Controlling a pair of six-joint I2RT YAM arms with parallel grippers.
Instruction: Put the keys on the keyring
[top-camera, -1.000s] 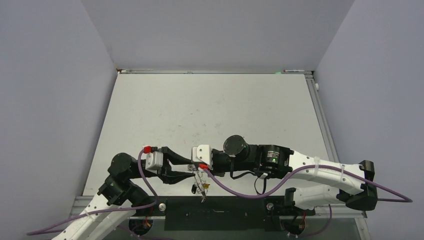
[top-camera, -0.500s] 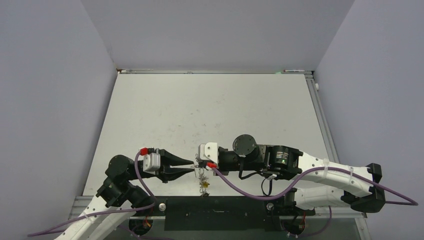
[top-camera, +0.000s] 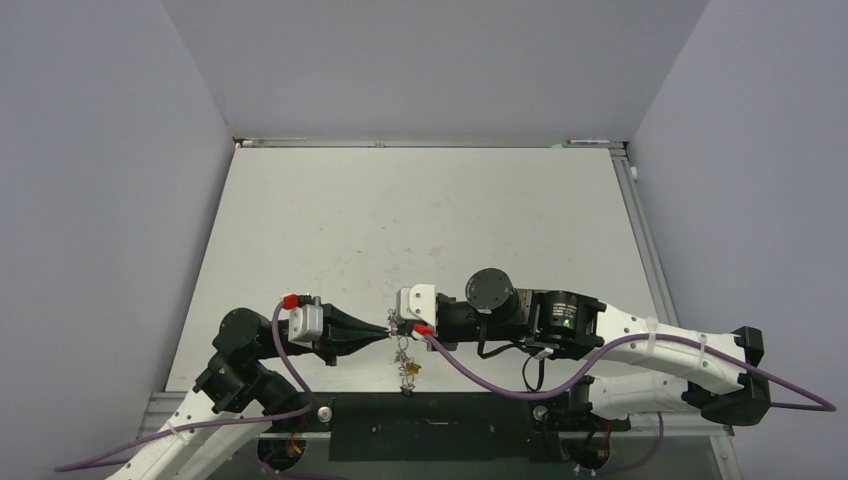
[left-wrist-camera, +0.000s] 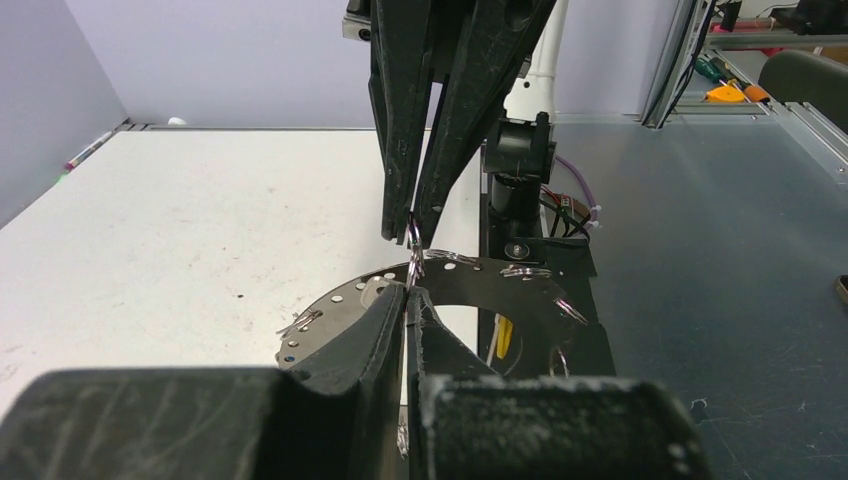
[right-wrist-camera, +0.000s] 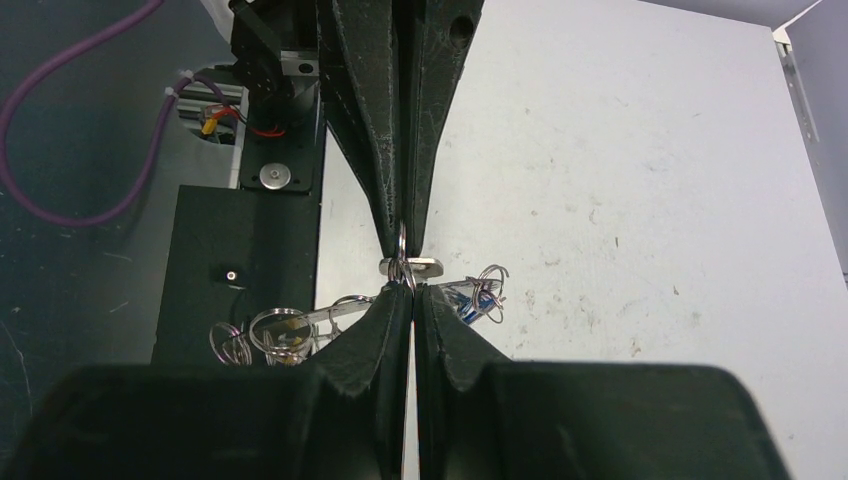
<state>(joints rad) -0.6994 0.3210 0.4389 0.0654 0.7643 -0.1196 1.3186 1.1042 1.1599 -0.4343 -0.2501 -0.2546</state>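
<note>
Both arms meet well above the near edge of the counter (top-camera: 420, 220). The left claw (top-camera: 386, 331) and right claw (top-camera: 398, 326) point at each other, tip to tip.

Left claw: fingers pressed together. Right claw: fingers also pressed together. Each nips one end of the same small loop (left-wrist-camera: 413, 243), a thin wire ring standing on edge between the two sets of tips.

The keyring (left-wrist-camera: 335, 305) is held off the counter at that loop. It is a flat silvery band with a row of holes and more wire loops round its rim. The keys (top-camera: 407, 370) dangle under it, over the front edge of the counter and the black base plate (top-camera: 430, 425).

Against a second ago: the left claw was spread, its fingers straddling the right claw's tip; now it is closed. The right arm has shifted a little to its own side. A dark piece that hung left of the bunch no longer shows.

View differences: from the top, ring and keys are one small tangle and the loop cannot be made out. The left wrist view shows the band's curve and a yellow key (left-wrist-camera: 503, 336) beneath it. The right wrist view shows the band edge-on, with a cluster of loops (right-wrist-camera: 265, 335) at one end.
</note>
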